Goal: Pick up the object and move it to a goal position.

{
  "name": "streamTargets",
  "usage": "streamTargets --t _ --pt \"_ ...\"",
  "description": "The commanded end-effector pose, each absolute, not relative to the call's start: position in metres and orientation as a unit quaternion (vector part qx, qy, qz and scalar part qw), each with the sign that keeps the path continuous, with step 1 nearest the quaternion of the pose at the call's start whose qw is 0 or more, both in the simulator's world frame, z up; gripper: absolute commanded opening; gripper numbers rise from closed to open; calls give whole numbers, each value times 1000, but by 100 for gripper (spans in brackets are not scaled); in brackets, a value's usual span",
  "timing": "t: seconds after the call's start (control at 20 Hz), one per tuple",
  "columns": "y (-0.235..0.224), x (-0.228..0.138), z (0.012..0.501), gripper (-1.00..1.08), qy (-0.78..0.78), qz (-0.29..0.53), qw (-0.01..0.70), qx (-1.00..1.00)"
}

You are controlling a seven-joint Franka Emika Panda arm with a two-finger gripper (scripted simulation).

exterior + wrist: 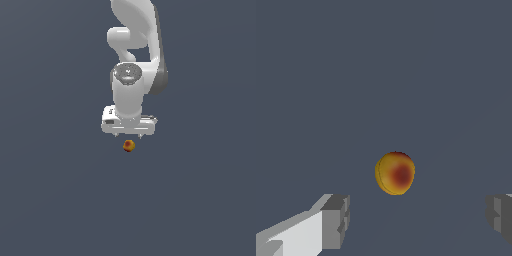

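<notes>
While the white Panda arm (135,50) reached down over a plain slate-grey surface (50,200), its gripper (128,135) hung with its jaws spread wide and held nothing. An orange-red ball with yellow patches (129,146) sat on that surface, just below the gripper in the exterior view and apart from it. Seen from the wrist camera, the ball (395,173) lay between the two grey fingertips (336,221), clear of both of them.
</notes>
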State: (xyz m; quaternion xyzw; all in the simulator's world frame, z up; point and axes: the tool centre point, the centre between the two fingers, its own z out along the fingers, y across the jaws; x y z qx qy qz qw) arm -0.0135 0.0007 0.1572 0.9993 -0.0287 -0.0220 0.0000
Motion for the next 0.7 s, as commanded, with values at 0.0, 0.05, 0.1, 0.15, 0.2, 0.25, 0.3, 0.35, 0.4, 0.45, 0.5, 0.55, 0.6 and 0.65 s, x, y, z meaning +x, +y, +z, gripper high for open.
streamTargets --t 0.0,0.05,0.1,0.15,0.2,0.25,0.3,0.35,0.4,0.45,0.5,0.55,0.6,0.65 --pt "1 -14 157 100 -29 -22 0 999" --pt "0 -13 157 100 -29 -22 0 999" --pt "0 -13 158 100 -28 -22 1 999" --pt "0 -13 158 100 -27 -22 2 999" --pt "0 -13 159 100 -26 -22 3 999" --pt "-1 -12 161 100 -24 -23 4 999" --pt "-2 -11 162 100 -22 -23 6 999" --pt "-2 -11 164 100 -20 -23 7 1000" --pt "-3 -10 165 100 -19 -23 8 1000" --pt "-3 -10 165 100 -17 -23 9 1000" --pt "-3 -10 166 100 -17 -24 9 1000" --pt "-3 -10 166 100 -17 -24 9 1000" --pt "-3 -10 166 100 -17 -24 9 1000" --pt "-3 -10 165 100 -18 -23 9 1000"
